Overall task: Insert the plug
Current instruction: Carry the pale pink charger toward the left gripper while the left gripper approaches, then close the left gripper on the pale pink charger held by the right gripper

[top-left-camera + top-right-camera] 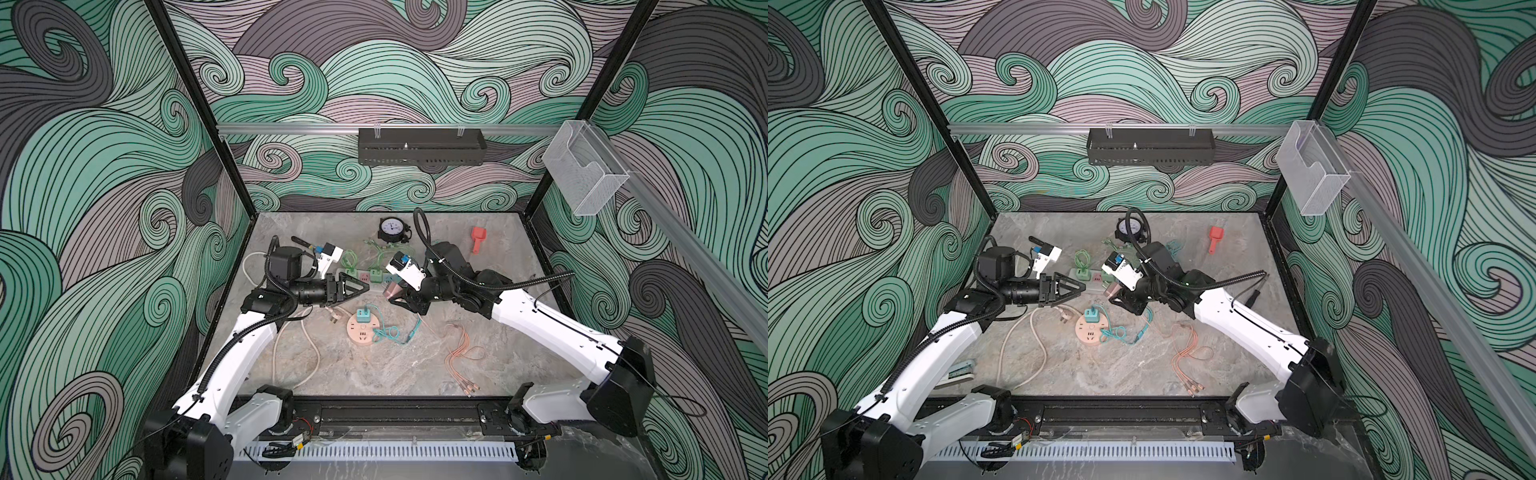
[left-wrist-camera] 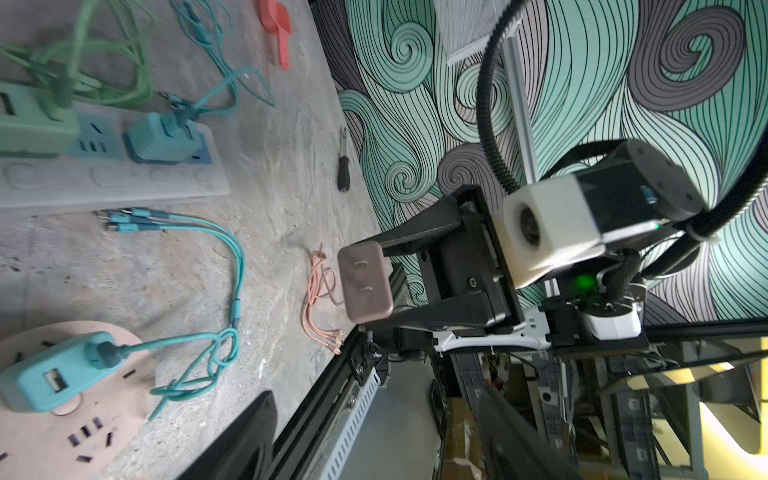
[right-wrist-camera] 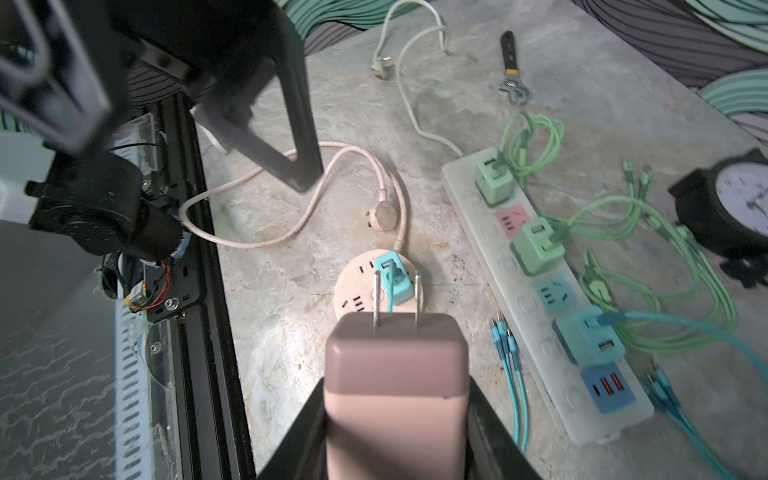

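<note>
- In both top views, right gripper (image 1: 397, 296) grasps plug (image 1: 391, 290) at one o'clock from socket (image 1: 363, 330); left gripper (image 1: 362, 287) is spread and empty at twelve.
- Left wrist: plug (image 2: 365, 282) is clamped, its prongs facing the camera.
- Right wrist: the prongs point toward socket (image 3: 357, 291).

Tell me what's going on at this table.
The right gripper is shut on a pink plug, held off the table with its two prongs bare and pointing out. It is near the round pink socket hub, where a teal charger is plugged in. The pink plug is not yet in any socket. The left gripper is open and empty, hovering close by. A white power strip carrying several chargers lies nearby.
</note>
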{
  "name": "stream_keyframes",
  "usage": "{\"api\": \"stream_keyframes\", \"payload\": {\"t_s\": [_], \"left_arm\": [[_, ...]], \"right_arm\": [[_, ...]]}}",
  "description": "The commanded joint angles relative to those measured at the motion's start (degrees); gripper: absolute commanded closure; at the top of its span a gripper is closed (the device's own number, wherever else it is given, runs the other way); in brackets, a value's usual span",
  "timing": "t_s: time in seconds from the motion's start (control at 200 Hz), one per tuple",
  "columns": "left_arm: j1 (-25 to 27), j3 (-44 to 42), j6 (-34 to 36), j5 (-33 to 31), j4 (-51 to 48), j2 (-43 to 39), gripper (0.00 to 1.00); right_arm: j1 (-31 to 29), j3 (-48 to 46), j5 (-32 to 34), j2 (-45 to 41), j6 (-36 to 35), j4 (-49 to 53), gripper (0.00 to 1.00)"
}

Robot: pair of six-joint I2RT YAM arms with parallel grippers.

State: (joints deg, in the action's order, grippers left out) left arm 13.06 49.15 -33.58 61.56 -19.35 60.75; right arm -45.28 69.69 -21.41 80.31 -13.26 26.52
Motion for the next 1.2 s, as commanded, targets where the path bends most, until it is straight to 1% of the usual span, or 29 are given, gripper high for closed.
{"api": "stream_keyframes", "payload": {"t_s": [0.0, 0.17, 0.32, 0.46, 0.56, 0.68, 0.815, 0.855, 0.946, 1.026, 1.071, 1.191], "left_arm": [[1.84, 1.72, 1.96, 3.81, -0.04, 0.34, 0.22], [3.97, 1.22, 2.62, 3.51, -0.27, 1.1, 0.23], [4.44, 1.39, 2.64, 3.59, -0.33, 2.3, 0.29], [4.61, 2.17, 2.64, 3.85, -0.49, 3.55, 0.4], [4.6, 2.53, 2.91, 3.83, -0.94, 4.24, 0.51], [4.61, 2.8, 2.91, 4.4, -1.22, 5.28, 0.55], [4.64, 2.8, 2.82, 4.45, -1.29, 5.86, 0.63], [4.61, 2.89, 2.82, 4.46, -1.25, 5.95, 0.67], [4.61, 2.99, 2.39, 4.28, -1.04, 5.96, 0.8], [4.66, 2.85, 2.05, 4.15, -0.86, 5.71, 0.85], [4.64, 2.75, 1.86, 3.81, -0.69, 5.54, 0.87], [4.66, 2.72, 1.53, 2.25, -0.37, 5.26, 0.94]], "right_arm": [[-1.42, 4.11, -3.68, 1.34, -5.54, 2.51, 0.73], [-2.95, 7.56, -4.39, 3.3, -8.41, 4.06, 0.72], [-3.58, 9.54, -4.71, 4.58, -10.27, 5.19, 0.72], [-4.12, 10.3, -4.63, 5.52, -11.73, 6.14, 0.71], [-4.29, 10.2, -3.75, 5.71, -12.6, 6.66, 0.71], [-4.43, 9.68, -3.33, 5.35, -13.22, 7.14, 0.71], [-4.86, 9.5, -3.73, 5.03, -13.38, 7.34, 0.7], [-4.99, 9.43, -3.6, 4.9, -13.45, 7.35, 0.7], [-5.08, 8.92, -3.39, 4.54, -13.16, 6.65, 0.69], [-5.08, 8.52, -3.3, 4.17, -12.72, 5.96, 0.68], [-5.08, 8.36, -2.59, 3.91, -12.23, 5.69, 0.66], [-5.08, 7.51, 0.32, 2.48, -9.51, 5.22, 0.42]]}}
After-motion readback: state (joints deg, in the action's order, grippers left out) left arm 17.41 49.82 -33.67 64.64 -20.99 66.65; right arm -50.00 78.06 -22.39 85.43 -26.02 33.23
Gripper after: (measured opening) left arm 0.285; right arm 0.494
